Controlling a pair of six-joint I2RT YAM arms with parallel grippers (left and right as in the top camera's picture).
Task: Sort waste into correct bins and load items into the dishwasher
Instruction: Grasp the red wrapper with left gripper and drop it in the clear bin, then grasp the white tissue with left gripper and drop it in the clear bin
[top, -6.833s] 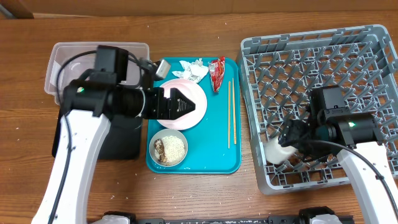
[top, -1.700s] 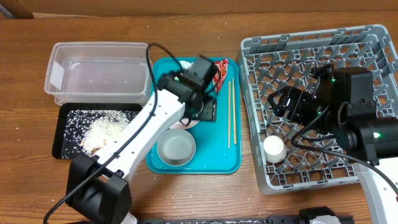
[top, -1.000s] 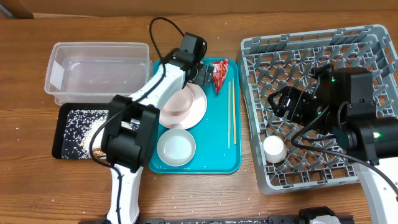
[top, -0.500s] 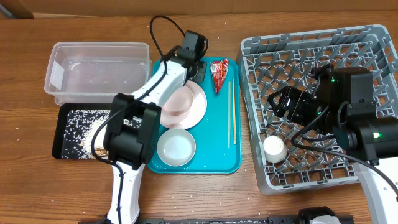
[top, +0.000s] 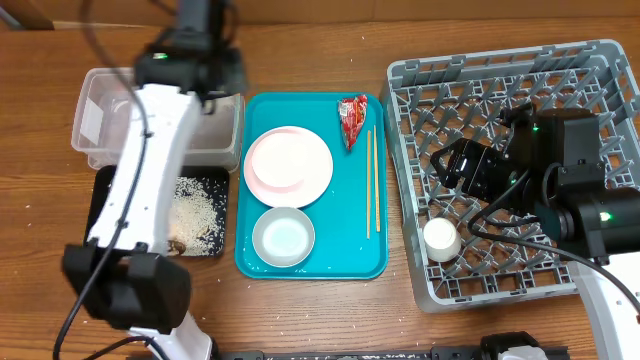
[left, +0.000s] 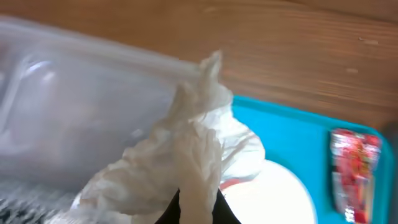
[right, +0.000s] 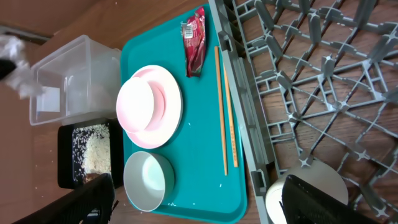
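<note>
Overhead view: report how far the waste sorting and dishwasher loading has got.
Done: the food scraps lie in the black tray, and the white cup sits in the dish rack. In hand: the left gripper holds the napkin by the clear tub. Left on the teal tray: red wrapper, chopsticks, pink plate, pink dish and the empty white bowl.

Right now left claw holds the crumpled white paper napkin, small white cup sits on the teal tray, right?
No: the overhead view shows the small white cup in the grey plastic dish rack. The left claw does hold the crumpled white paper napkin.
</note>
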